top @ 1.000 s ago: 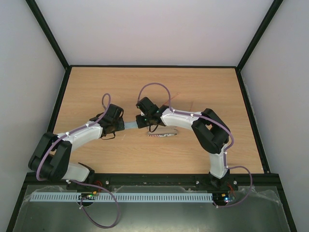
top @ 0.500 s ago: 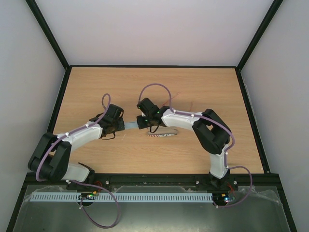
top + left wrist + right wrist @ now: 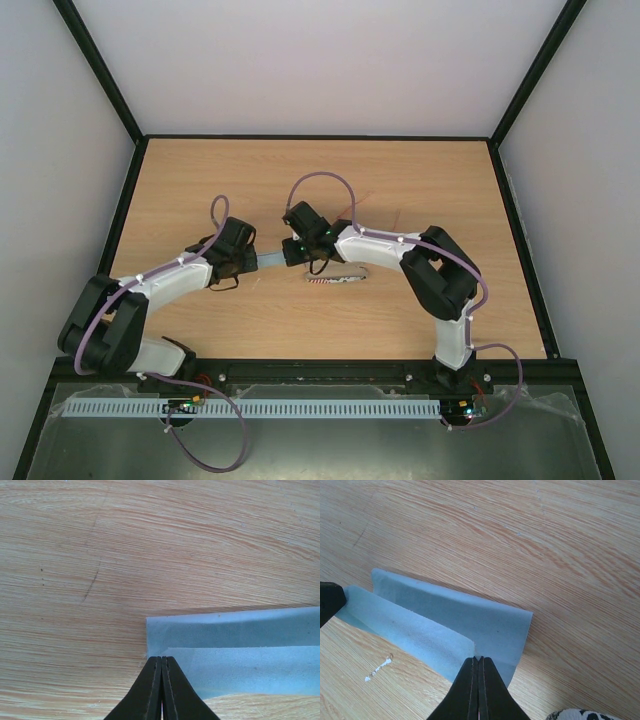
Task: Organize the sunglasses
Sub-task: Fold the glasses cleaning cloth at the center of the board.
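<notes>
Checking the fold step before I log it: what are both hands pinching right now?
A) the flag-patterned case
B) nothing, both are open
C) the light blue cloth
C: the wrist views show the left hand and the right hand shut on opposite ends of the folded light blue cloth; the case lies apart.

Matt blue cloth [image 3: 445, 615] on grained wooden table [image 3: 530, 525].
</notes>
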{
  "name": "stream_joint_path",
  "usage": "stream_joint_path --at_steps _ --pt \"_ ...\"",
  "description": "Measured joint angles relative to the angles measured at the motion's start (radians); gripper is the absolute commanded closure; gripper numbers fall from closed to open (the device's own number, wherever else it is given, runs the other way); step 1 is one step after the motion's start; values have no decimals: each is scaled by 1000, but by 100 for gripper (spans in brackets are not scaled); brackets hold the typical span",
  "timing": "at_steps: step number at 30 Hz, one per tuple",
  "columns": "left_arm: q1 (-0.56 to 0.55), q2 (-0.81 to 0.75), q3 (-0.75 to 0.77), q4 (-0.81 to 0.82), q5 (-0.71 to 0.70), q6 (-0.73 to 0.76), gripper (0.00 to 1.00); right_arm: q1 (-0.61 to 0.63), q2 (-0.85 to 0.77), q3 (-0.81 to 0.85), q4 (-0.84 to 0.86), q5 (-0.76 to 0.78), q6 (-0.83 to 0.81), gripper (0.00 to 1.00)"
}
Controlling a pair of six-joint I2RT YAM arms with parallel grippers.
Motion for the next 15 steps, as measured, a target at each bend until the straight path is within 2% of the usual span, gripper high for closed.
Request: stream_joint_path --at_steps 15 --pt "0 25 2 2 -4 -11 98 3 16 19 -1 9 3 99"
